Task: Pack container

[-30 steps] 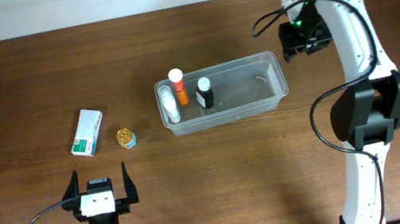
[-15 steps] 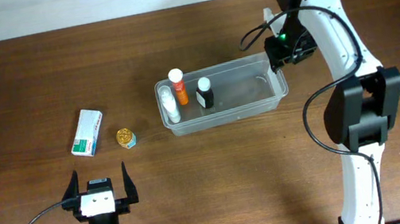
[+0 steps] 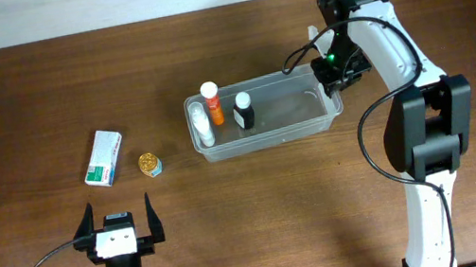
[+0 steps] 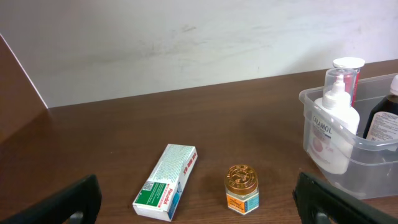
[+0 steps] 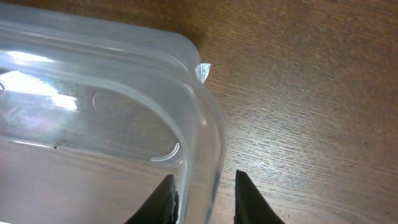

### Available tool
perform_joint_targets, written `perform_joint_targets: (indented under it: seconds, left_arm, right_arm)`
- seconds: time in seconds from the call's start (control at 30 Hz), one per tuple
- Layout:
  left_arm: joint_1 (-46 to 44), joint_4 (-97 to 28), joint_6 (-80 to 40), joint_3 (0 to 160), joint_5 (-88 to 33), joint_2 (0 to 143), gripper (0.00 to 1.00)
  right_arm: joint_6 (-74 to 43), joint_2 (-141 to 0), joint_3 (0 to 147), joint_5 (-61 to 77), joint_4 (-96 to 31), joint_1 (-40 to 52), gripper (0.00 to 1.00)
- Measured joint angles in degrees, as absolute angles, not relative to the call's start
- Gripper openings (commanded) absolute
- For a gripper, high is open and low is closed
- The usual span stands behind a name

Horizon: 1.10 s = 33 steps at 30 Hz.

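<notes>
The clear plastic container (image 3: 270,142) stands mid-table; it also shows in the left wrist view (image 4: 373,151) and the right wrist view (image 5: 202,118). Inside its left end are an orange bottle (image 3: 212,102), a white pump bottle (image 3: 203,125) and a dark bottle (image 3: 243,111). My right gripper (image 3: 333,78) is closing, and its fingers (image 5: 204,177) straddle the container's right-end rim near the far corner, one inside and one outside. A white-and-green box (image 3: 103,158) and a small gold-lidded jar (image 3: 149,164) lie left of the container. My left gripper (image 3: 118,210) is open and empty near the front edge.
The box (image 4: 166,182) and the jar (image 4: 241,188) lie on the wood just ahead of my left gripper (image 4: 196,190). A pale wall runs behind the table's far edge. The right arm's cable loops beside the container's right end.
My right gripper has moved left and back from beyond the container's far right corner onto its right-end rim. The left arm and all the objects have not moved.
</notes>
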<state>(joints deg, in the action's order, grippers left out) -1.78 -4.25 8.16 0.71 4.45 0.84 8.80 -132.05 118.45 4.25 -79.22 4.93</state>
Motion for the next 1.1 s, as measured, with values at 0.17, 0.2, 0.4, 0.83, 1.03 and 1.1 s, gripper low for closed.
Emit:
perform_joint_targets:
  seconds: [0.17,0.2,0.4,0.83,1.03,1.1]
  left_arm:
    - [-1.78,-4.25,8.16,0.71,4.45,0.84,0.99]
    - [-1.78,-4.25,8.16,0.71,4.45,0.84,0.99]
    - [-1.78,-4.25,8.16,0.71,4.45,0.84,0.99]
    - [-1.78,-4.25,8.16,0.71,4.45,0.84,0.99]
    - [-1.78,-4.27,8.19,0.71,4.45,0.84,0.99]
    - [-1.78,-4.25,8.16,0.71,4.45,0.84,0.99]
  right_arm:
    - [7.99,-132.05,118.15,4.84,-79.15,4.95,0.11]
    - [7.57,-132.05,118.15,5.08,-79.15,4.95,0.09]
    - [3.44,-132.05,118.15,5.50,-79.11,4.99,0.05]
    - [-2.68,-132.05,118.15,6.11,-80.53,4.99,0.04]
    - [-4.99,-132.05,118.15,7.07,-80.66,5.10,0.04]
    - [-6.07,-132.05,118.15,7.22,-80.60,5.15,0.04]
